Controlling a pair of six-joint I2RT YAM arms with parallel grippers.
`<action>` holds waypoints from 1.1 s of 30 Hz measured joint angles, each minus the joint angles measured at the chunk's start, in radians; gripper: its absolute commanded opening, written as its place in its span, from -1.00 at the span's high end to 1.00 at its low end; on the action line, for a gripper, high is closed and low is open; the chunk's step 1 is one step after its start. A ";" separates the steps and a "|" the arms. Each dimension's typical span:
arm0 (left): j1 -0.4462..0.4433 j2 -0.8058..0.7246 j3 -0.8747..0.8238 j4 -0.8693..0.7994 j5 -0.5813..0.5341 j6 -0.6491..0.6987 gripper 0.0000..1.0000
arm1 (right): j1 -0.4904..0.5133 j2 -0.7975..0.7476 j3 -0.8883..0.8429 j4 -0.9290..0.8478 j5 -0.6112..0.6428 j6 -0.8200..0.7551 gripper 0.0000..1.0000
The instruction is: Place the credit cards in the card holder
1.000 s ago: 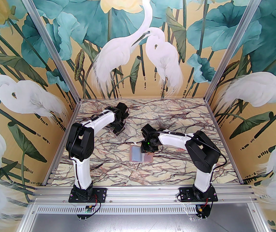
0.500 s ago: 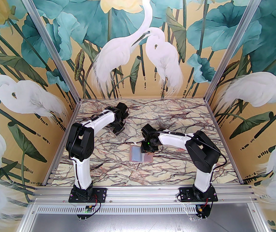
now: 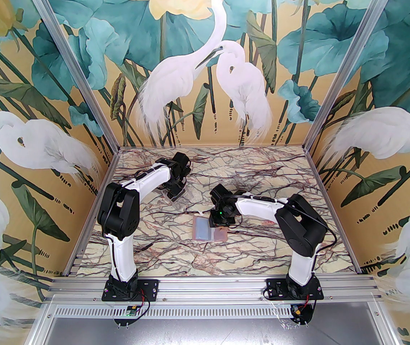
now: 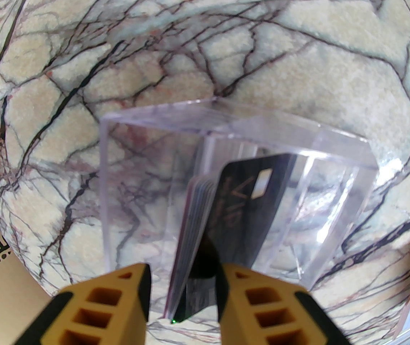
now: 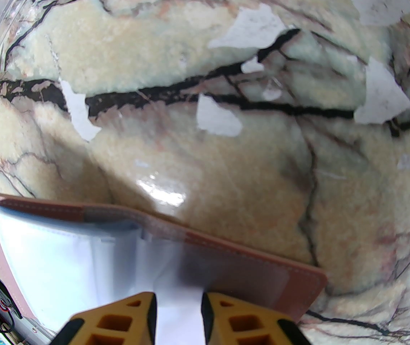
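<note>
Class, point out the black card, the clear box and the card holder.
black card (image 4: 253,212), left wrist view, gold-lettered face.
clear box (image 4: 136,178), left wrist view, left wall.
card holder (image 5: 304,282), right wrist view, pink cover corner.

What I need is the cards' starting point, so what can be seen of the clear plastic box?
The clear plastic box is a small, thin-walled, see-through rectangular case lying on the marble table. A stack of cards stands on edge inside it, a black card with gold lettering at the front. The left gripper reaches toward it, open fingers flanking the stack without clamping it.
</note>
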 measured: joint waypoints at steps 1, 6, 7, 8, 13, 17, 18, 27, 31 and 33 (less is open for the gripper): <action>0.000 -0.001 0.000 0.000 0.000 0.000 0.26 | 0.000 0.000 0.000 0.000 0.000 0.000 0.38; 0.000 -0.005 0.000 0.000 -0.001 0.000 0.30 | 0.000 0.000 0.000 0.000 0.000 -0.001 0.38; 0.000 -0.005 0.000 0.000 0.000 0.000 0.30 | 0.000 0.000 0.000 0.000 0.000 -0.002 0.38; 0.000 -0.005 0.000 0.000 0.000 0.000 0.30 | 0.000 0.001 0.001 -0.001 0.000 -0.003 0.38; 0.000 -0.005 0.000 0.000 0.000 0.000 0.33 | 0.000 0.003 0.004 -0.003 -0.001 -0.003 0.38; 0.000 -0.005 0.000 0.000 0.000 0.000 0.37 | 0.000 0.003 0.005 -0.003 -0.001 -0.003 0.38; 0.000 -0.005 0.000 0.000 0.000 0.000 0.38 | 0.000 0.004 0.006 -0.005 -0.002 -0.003 0.38; 0.000 -0.005 0.000 0.000 -0.001 0.000 0.42 | -0.001 0.006 0.008 -0.001 -0.008 -0.003 0.38; 0.000 -0.005 0.000 0.000 -0.008 0.000 0.47 | -0.001 0.008 0.010 -0.002 -0.008 -0.003 0.38; 0.000 -0.005 0.000 0.000 -0.012 0.001 0.48 | -0.001 0.010 0.012 -0.002 -0.009 -0.003 0.38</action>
